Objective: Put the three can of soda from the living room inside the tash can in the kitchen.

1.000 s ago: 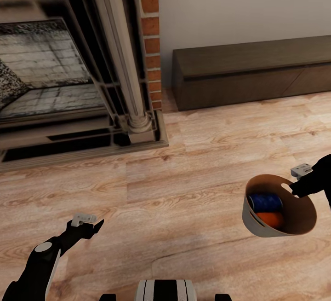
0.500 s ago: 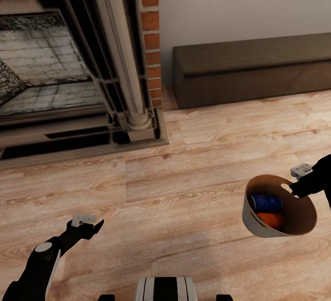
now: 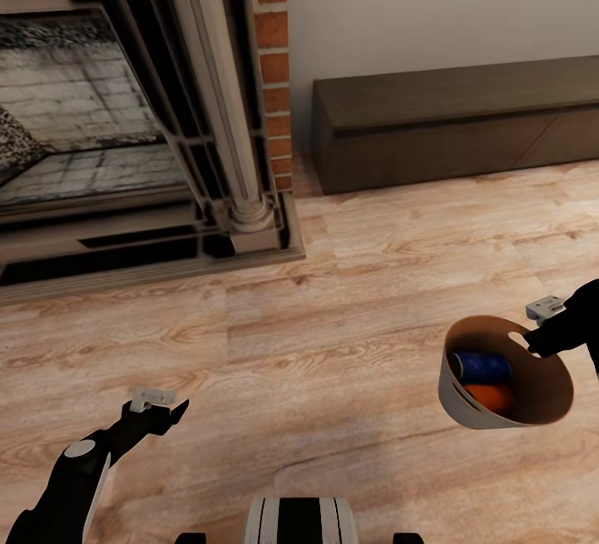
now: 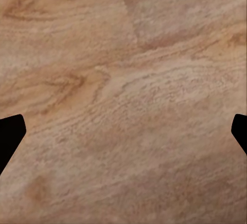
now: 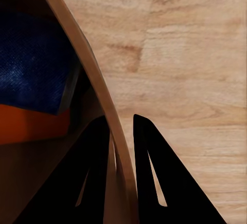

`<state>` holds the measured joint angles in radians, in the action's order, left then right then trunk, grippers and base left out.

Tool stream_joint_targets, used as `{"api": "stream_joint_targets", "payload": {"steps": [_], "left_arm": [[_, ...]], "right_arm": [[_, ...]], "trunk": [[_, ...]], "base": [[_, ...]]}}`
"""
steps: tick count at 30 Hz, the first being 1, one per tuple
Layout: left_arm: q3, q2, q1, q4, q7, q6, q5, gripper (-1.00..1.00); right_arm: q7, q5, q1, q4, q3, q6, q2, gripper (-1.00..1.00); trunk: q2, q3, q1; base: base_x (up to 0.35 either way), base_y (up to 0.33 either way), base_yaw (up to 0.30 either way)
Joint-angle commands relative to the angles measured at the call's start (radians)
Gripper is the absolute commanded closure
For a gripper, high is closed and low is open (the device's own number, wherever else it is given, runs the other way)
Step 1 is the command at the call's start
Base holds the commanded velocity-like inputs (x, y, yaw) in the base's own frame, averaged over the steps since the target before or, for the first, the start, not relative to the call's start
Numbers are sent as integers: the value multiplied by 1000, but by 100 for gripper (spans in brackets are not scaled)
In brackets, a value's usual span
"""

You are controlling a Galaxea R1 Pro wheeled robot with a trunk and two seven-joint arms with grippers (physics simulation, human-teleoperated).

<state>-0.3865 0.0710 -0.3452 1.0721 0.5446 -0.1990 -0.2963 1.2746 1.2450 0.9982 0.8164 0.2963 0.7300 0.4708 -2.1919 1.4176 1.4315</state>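
Head view looks down on a light wood floor (image 3: 333,344) in the living room. At far left stands the fireplace (image 3: 100,136), with a pale column (image 3: 225,111) at its edge and a strip of red brick (image 3: 273,53) beside that. Along the pale wall (image 3: 441,3) to the right runs a long dark cabinet (image 3: 457,124), low on the floor.

The bin (image 3: 470,411) is held in the air at the right of the view, tilted so its coppery inside faces the camera; its outside is grey. The right gripper (image 3: 541,340) pinches its far rim next to a slot cut-out. In the right wrist view the two dark fingers (image 5: 154,172) sit one on each side of the bin wall (image 5: 110,131), closed on it.

Inside the bin lie two cans on their sides: a blue can (image 3: 481,366) farther in and an orange can (image 3: 491,397) touching it on the near side. A third can cannot be made out.

The left gripper (image 3: 162,407) hangs low over bare floor at the lower left, well apart from the bin. In the left wrist view its fingertips (image 4: 10,136) stand spread wide with nothing between them.
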Motion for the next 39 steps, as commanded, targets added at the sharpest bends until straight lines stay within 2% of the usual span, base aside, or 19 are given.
{"api": "stream_joint_targets", "payload": {"steps": [1,10,16,23,31,39], "left_arm": [[0,0,0,0,0,0,-1,-100],[0,0,0,0,0,1,9,-100],[0,0,0,0,0,-1,-1,-100],[0,0,0,0,0,1,7,-100],[0,0,0,0,0,-1,-2,-100],[0,0,0,2,0,1,9,-100]], "right_arm": [[8,-6,0,0,0,8,0,100],[8,-6,-8,0,0,8,0,100],[6,-6,-11,0,0,8,0,100],[6,-6,-12,0,0,8,0,100],[6,-5,-16,0,0,7,0,100],[5,-7,-38,0,2,6,0,100]], "trunk": [[-7,3,4],[-14,6,8],[-56,25,31],[-56,25,31],[-112,50,61],[-112,50,61]], "base": [[0,0,0],[0,0,0],[0,0,0],[0,0,0],[0,0,0],[0,0,0]]}}
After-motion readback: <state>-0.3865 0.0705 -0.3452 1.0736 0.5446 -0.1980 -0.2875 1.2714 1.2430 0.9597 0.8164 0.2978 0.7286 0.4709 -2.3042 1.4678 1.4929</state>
